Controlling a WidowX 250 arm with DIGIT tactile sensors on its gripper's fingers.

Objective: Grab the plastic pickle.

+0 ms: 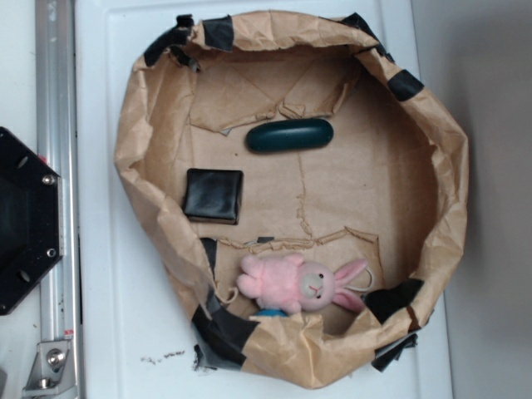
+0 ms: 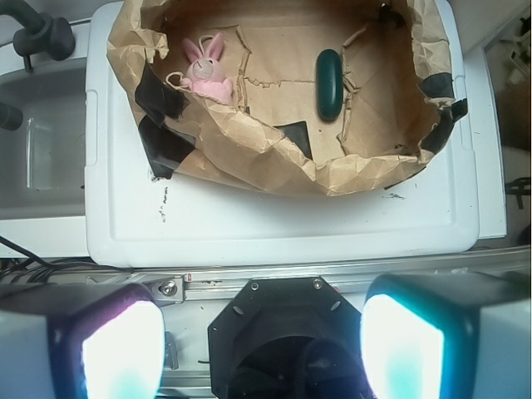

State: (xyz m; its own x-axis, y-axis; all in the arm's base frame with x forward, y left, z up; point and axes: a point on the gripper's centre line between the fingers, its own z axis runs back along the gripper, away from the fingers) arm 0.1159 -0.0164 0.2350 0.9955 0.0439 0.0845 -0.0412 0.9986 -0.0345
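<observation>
The plastic pickle [image 1: 289, 135] is a glossy dark teal-green oblong. It lies flat on the floor of the brown paper bowl [image 1: 432, 150], in its upper middle. In the wrist view the pickle [image 2: 329, 83] lies upright-looking at the top, far from my gripper [image 2: 262, 349]. The gripper is open and empty, with its two pale fingers [image 2: 123, 347] spread wide at the bottom of that view. It hangs above the robot's black base [image 2: 283, 332], outside the bowl. The gripper does not show in the exterior view.
A pink plush bunny [image 1: 299, 284] lies against the bowl's lower wall. A flat black square pad [image 1: 214, 195] lies left of the pickle. The bowl stands on a white tray [image 1: 116, 332]. A metal rail [image 1: 54, 125] and the black base [image 1: 25, 220] are at the left.
</observation>
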